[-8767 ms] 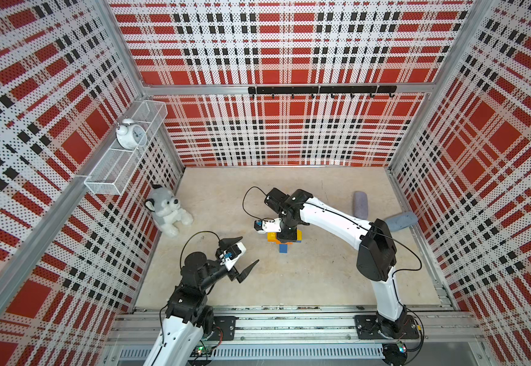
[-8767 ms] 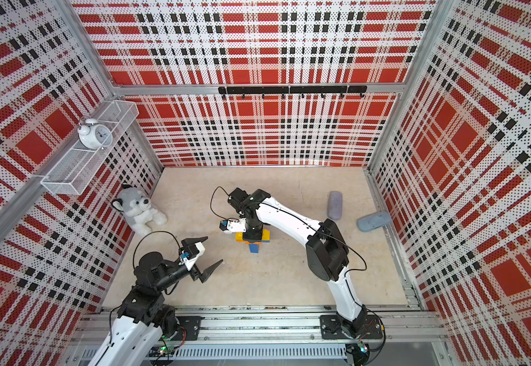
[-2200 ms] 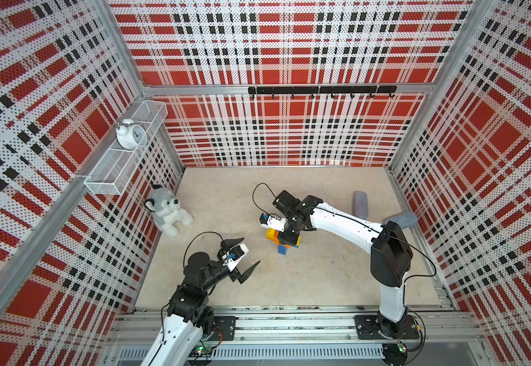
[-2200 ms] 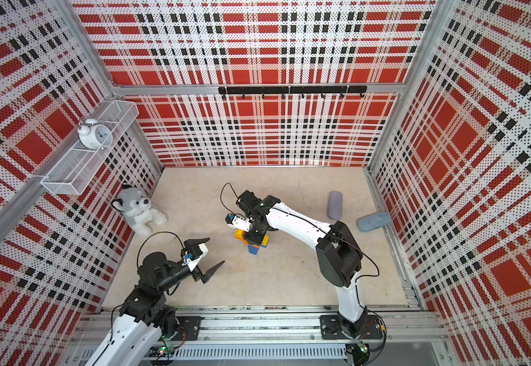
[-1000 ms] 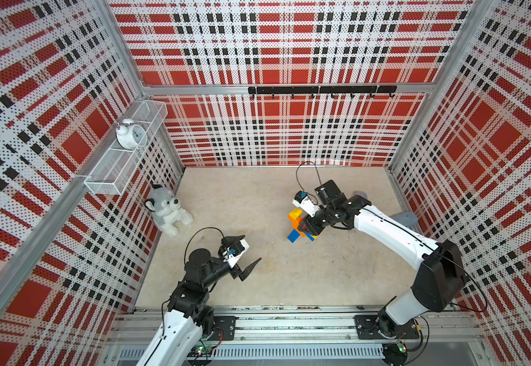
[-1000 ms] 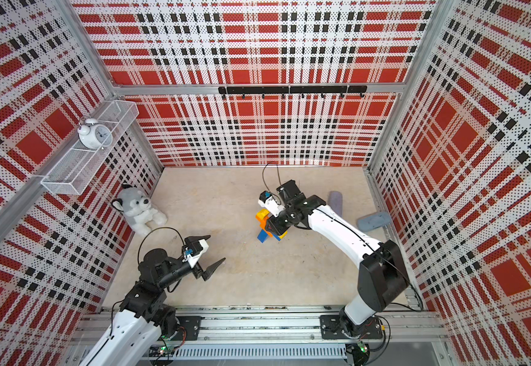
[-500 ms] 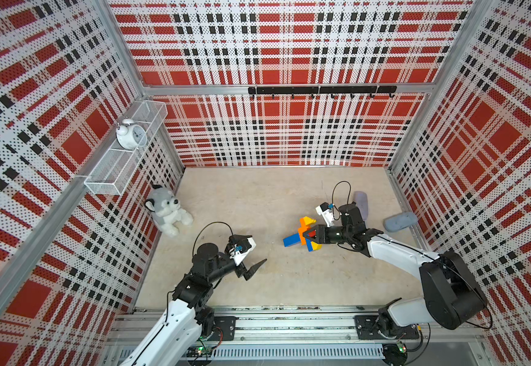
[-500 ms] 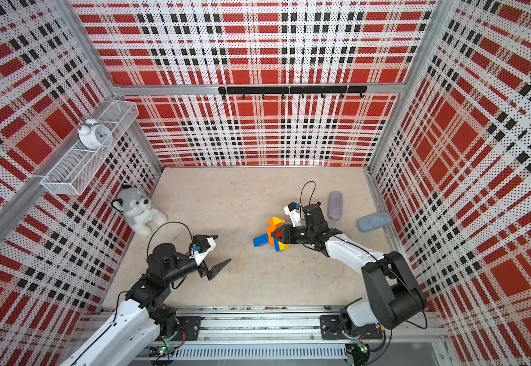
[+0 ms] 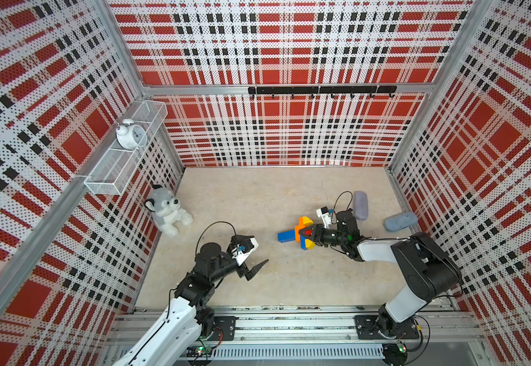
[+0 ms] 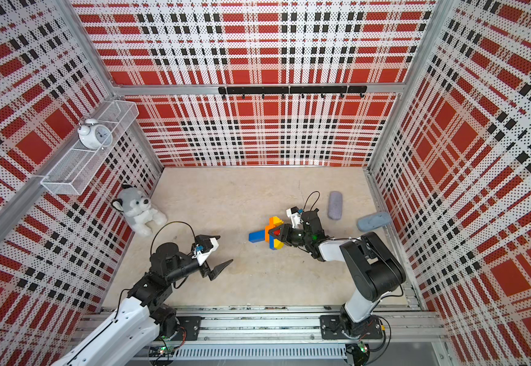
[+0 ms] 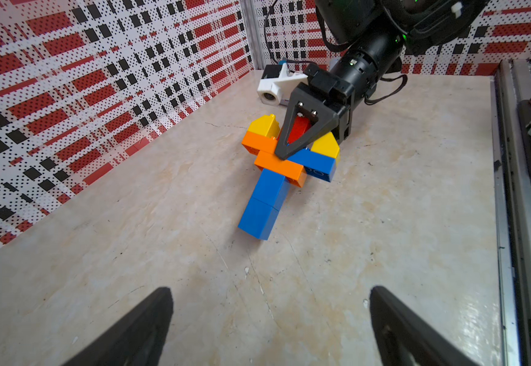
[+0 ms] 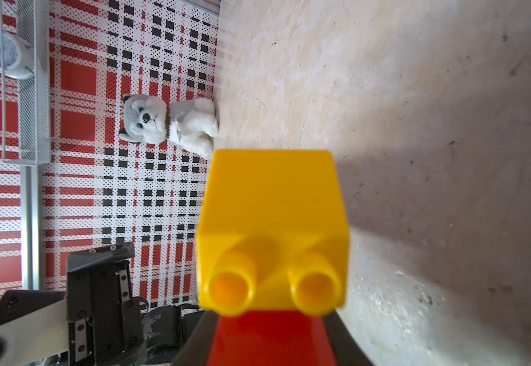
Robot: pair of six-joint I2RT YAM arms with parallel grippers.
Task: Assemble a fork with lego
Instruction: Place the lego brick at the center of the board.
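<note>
The left arm (image 9: 169, 329) and right arm (image 9: 375, 252) have white shells over black joints. A thin black cable (image 9: 219, 222) loops by each wrist, near a small white camera (image 9: 323, 216). The black triangular fingers (image 11: 313, 103) carry two silver screws, and a green light (image 10: 314, 237) glows on the right wrist.

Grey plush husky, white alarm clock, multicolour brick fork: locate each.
grey plush husky (image 12: 145, 122), right wrist view, face.
white alarm clock (image 9: 135, 135), in a top view, dial.
multicolour brick fork (image 11: 265, 202), left wrist view, blue handle.

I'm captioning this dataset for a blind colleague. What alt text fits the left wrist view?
The right gripper grips the red middle prong of a T-shaped lego fork held above the beige tabletop. The left gripper stands open in the foreground.
</note>
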